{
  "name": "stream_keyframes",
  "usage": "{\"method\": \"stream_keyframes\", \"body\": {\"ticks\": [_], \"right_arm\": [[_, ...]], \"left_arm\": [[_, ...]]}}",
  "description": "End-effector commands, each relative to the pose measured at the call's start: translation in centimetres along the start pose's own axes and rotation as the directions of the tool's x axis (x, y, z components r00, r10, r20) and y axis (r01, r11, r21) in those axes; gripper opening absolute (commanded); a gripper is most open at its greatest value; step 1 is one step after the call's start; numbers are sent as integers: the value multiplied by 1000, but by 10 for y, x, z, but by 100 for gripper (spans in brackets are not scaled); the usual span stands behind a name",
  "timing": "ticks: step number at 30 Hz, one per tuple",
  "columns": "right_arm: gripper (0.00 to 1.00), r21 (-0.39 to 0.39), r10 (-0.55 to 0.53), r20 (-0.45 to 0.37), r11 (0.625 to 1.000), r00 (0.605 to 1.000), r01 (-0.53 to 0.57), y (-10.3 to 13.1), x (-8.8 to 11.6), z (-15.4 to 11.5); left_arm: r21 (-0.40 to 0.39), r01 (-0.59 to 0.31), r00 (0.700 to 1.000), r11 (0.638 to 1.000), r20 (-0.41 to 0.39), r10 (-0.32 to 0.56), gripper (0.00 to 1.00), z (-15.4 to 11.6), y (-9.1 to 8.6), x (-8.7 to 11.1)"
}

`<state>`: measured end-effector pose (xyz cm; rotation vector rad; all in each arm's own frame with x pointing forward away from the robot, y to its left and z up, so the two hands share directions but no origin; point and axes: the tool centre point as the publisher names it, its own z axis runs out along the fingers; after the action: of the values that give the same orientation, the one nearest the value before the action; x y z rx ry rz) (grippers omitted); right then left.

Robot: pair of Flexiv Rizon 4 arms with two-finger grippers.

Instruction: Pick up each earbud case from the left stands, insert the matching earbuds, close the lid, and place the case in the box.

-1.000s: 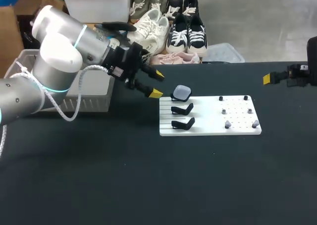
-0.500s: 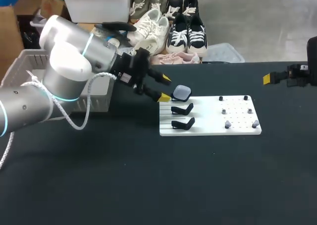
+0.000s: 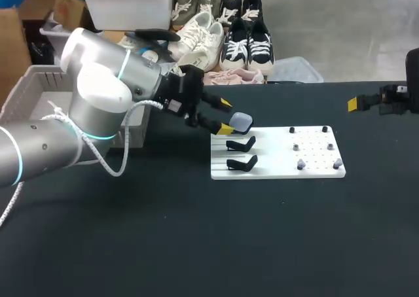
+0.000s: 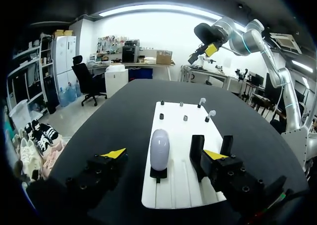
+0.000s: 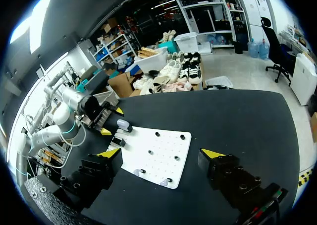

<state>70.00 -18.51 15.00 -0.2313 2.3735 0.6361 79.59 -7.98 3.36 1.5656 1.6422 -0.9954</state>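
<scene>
Progress: last case's pickup not yet made, only the steps for that case left.
Open left gripper point(image 4: 163, 154) flanked the pale oval earbud case point(image 4: 159, 148), untouched on its black stand point(image 4: 158, 174); right gripper point(image 5: 161, 153), also open, hung well apart.

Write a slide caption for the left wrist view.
Left gripper, fingers open, lined up with the earbud case on its stand.

Reads as a robotics lab, set up as a bench for manipulation trials. Shows in the wide matte black worktable point(image 3: 196, 244) and the flat white perforated fixture plate point(image 3: 275, 154) lying on it, fitted with curved black plastic stands point(image 3: 241, 162) and small grey-capped pegs point(image 3: 300, 164). Shows too in the silver-and-white jointed left arm point(image 3: 98, 94) and the matching right arm point(image 4: 257, 41) over the same table.
</scene>
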Motion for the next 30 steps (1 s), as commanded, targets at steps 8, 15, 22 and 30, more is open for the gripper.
{"method": "stream_keyframes", "body": {"ticks": [8, 15, 22, 30], "right_arm": [[100, 0, 0, 0, 1000, 1000, 0, 0, 0, 0], [100, 0, 0, 0, 1000, 1000, 0, 0, 0, 0], [100, 0, 0, 0, 1000, 1000, 0, 0, 0, 0], [100, 0, 0, 0, 1000, 1000, 0, 0, 0, 0]], "left_arm": [[16, -1, 1000, 1000, 7, 0, 98, 12, 7, 4], [20, 3, 1000, 1000, 8, -3, 90, 17, 8, 7], [13, 2, 1000, 1000, 14, -2, 77, 19, 14, 6], [5, 2, 1000, 1000, 16, -2, 65, 20, 19, 6]]}}
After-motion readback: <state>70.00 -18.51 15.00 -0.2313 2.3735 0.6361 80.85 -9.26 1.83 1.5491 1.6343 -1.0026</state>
